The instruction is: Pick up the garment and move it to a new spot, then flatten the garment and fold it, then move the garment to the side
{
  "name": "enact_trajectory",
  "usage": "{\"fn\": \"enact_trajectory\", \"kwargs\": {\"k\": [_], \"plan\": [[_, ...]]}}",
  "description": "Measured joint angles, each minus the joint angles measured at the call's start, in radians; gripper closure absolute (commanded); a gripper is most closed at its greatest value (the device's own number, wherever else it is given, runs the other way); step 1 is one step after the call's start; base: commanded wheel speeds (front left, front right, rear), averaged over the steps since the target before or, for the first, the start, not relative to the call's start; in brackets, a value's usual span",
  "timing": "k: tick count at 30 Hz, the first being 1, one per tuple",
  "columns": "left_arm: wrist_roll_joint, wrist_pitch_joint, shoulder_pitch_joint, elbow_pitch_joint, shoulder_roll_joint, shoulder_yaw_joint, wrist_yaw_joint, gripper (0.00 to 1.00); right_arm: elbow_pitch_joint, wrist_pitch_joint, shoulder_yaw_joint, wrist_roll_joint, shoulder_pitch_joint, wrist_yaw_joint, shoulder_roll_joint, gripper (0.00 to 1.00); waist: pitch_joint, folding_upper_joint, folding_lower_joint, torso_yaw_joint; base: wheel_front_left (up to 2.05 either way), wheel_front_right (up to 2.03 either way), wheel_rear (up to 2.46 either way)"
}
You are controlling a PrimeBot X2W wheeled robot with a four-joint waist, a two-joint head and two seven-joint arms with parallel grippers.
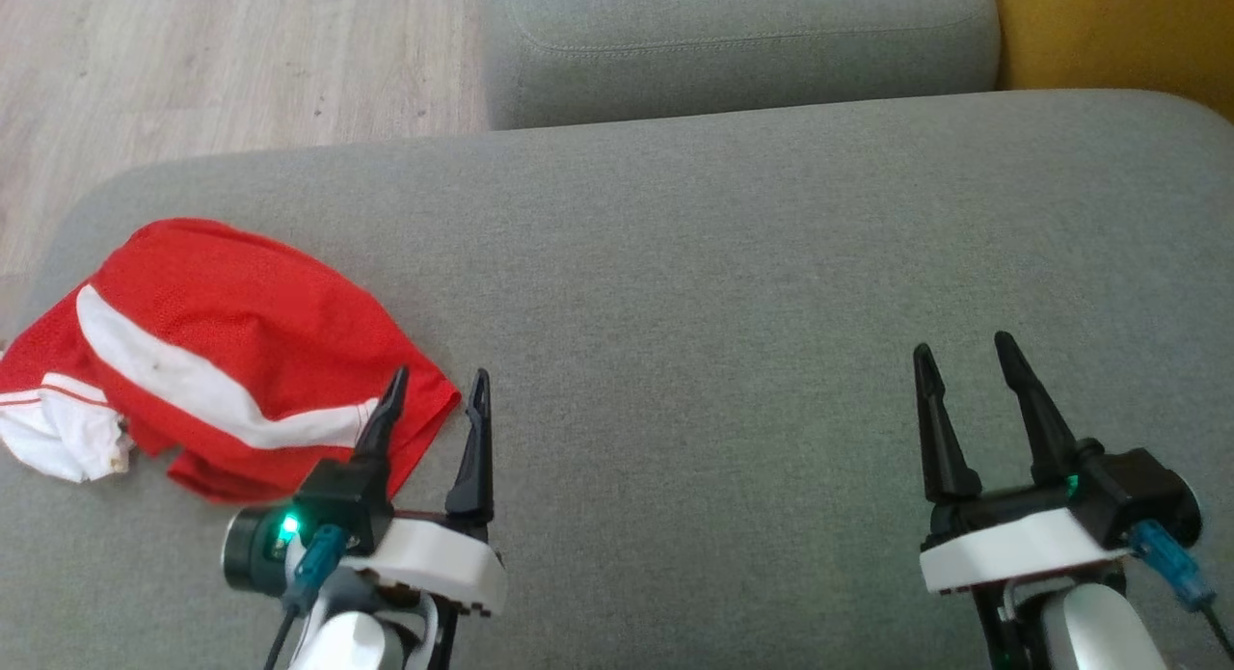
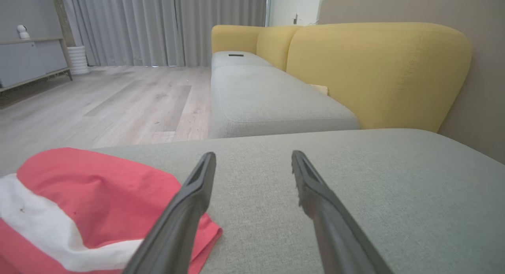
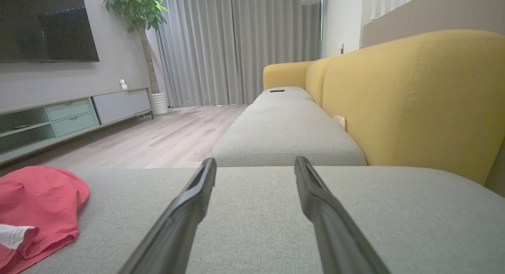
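Note:
A red garment (image 1: 222, 352) with a white stripe and a white sleeve lies crumpled at the left end of the grey sofa cushion (image 1: 733, 294). My left gripper (image 1: 439, 388) hovers open just past the garment's near right corner, its left finger over the red hem, nothing between the fingers. In the left wrist view the garment (image 2: 86, 207) spreads to the lower left of the open left gripper (image 2: 253, 159). Far to the right my right gripper (image 1: 964, 354) stands open over bare cushion. The right wrist view has the garment (image 3: 37, 203) at its left edge, well away from the right gripper (image 3: 255, 164).
A second grey seat cushion (image 1: 742, 48) lies beyond the one I work on, with yellow backrests (image 3: 410, 104) along the right. Wooden floor (image 1: 212, 63) runs past the cushion's left and far edge. A TV cabinet (image 3: 59, 116) and a potted plant (image 3: 138, 13) stand across the room.

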Motion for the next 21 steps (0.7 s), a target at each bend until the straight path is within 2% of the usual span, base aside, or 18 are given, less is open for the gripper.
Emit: {"fn": "enact_trajectory", "kwargs": {"k": [6,14,18,21], "plan": [[0.025,-0.015,-0.001,-0.05,-0.011,0.011,0.034,0.0,-0.034,-0.018,-0.003,-0.053,0.0,0.0,0.0,0.0,0.003,0.0,0.0,0.004,0.0,0.0,0.0],[0.086,-0.041,0.031,-0.087,-0.057,0.107,0.031,0.0,-0.055,-0.04,-0.046,-0.061,0.002,0.0,0.0,0.0,0.005,0.0,0.0,0.015,0.0,0.0,0.0],[0.137,-0.054,0.057,-0.084,-0.081,0.136,0.001,0.0,-0.047,-0.054,-0.065,-0.063,0.026,0.0,-0.001,0.0,0.003,0.0,0.0,0.022,0.0,0.0,0.0],[0.184,-0.063,0.075,-0.033,-0.098,0.143,-0.043,0.0,-0.034,-0.065,-0.064,-0.094,0.047,0.0,-0.001,0.0,0.0,0.0,0.0,0.027,0.0,0.0,0.0]]}}
